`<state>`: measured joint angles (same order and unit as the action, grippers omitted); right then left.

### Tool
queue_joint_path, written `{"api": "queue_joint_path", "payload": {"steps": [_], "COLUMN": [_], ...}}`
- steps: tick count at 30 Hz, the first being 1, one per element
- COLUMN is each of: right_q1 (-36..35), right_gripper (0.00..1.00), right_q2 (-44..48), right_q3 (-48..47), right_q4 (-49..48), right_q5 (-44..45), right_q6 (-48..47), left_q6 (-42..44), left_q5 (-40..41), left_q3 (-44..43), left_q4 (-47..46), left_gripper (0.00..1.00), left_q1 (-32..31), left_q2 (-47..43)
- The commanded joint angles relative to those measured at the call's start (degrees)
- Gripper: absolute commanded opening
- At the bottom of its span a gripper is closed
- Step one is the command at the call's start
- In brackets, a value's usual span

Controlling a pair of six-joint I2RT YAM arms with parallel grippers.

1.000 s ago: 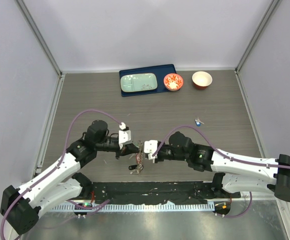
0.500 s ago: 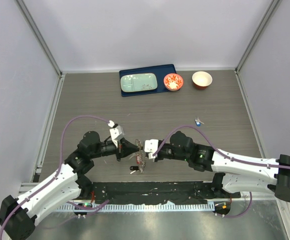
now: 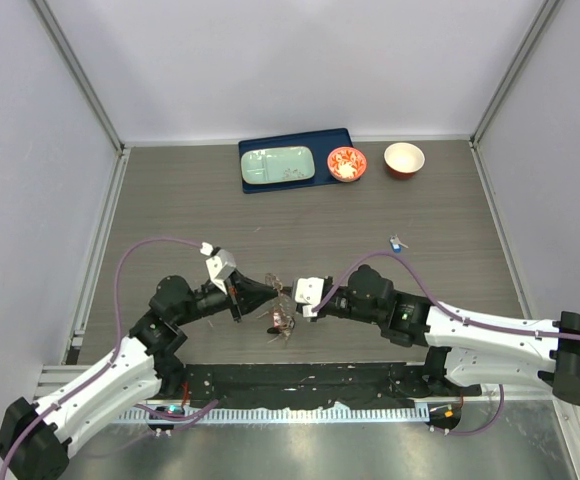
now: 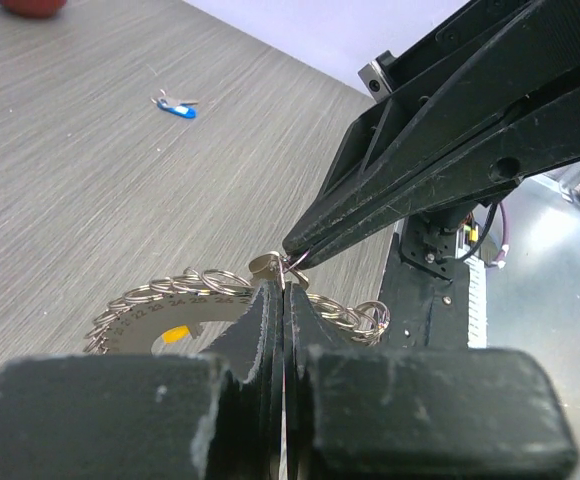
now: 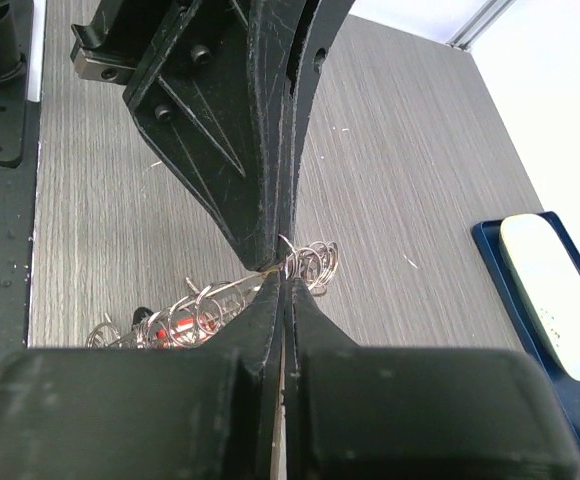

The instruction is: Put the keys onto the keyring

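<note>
Change: the left arm has swung its wrist back toward its own base. The left pincer (image 3: 269,292) now lies level, tip to tip with the right pincer (image 3: 289,297).
Top view, keyring: the keyring (image 3: 280,320) hangs or leans just below the point where the tips meet; I cannot tell whether its lower edge touches the surface (image 3: 170,190).
Top view, loose key: a blue-headed key (image 3: 397,242) lies well beyond the right pincer, off to its outer side.
Left wrist, grip: the left pincer's jaws are pressed together on the keyring's rim, among the small wire loops (image 4: 210,281).
Left wrist, partner: the right pincer comes in from above with its jaws also pressed together, the tip touching the same spot on the rim.
Left wrist, ring: the toothed rim curves away to the left of the tips. A yellow head (image 4: 175,333) shows in the ring's hole.
Right wrist, grip: both pairs of tips meet at one loop. The ring trails down and left, and a red head (image 5: 175,325) is already on it.
Right wrist, doubt: I cannot tell which loop each pincer holds.
Step in hand: probably steadying the ring to work a loop.
Doing it well: keep one pincer firm on the rim and move the other slowly and slightly. With the tips this close, a twist could slip the loop free or drop the ring.
</note>
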<state>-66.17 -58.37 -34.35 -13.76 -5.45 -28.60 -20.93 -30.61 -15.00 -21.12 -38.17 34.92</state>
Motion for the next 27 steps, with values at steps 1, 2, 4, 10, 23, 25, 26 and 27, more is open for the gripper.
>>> {"api": "queue_joint_path", "payload": {"steps": [1,2,4,10,23,25,26,27], "right_q1": [-0.45,-0.45,-0.45,-0.45,-0.45,-0.45,-0.45,-0.45], "right_gripper": [0.01,0.01,0.01,0.01,0.01,0.01,0.01,0.01], "right_q2": [-0.25,-0.52,-0.61,-0.69,-0.26,-0.08,-0.08,-0.08], "right_q3": [0.69,0.51,0.42,0.16,0.16,0.6,0.77,0.86], "right_q4": [-1.97,-1.89,-1.45,0.75,1.63,0.4,0.14,-0.56], "right_q5": [0.97,0.8,0.36,-1.66,-5.18,-4.66,-4.22,-4.13], "right_q6": [0.91,0.91,1.35,2.58,5.22,5.83,6.01,6.19], "left_q6": [-2.27,-2.45,-2.89,-2.8,-3.77,-3.77,-3.86,-3.86], "left_q5": [1.34,1.26,1.34,3.1,2.75,3.01,3.1,3.1], "left_q3": [-0.03,0.32,1.55,3.4,5.07,5.25,5.34,5.34], "left_q4": [-12.36,-12.88,-14.99,-18.59,-30.81,-32.13,-32.4,-32.57], "left_gripper": [0.0,0.0,0.0,0.0,0.0,0.0,0.0,0.0], "left_q1": [0.03,0.03,0.03,0.03,0.03,-0.06,-0.15,-0.23], "left_q2": [-2.83,-3.27,-3.8,-6.17,-1.0,-0.55,-0.29,-0.2]}}
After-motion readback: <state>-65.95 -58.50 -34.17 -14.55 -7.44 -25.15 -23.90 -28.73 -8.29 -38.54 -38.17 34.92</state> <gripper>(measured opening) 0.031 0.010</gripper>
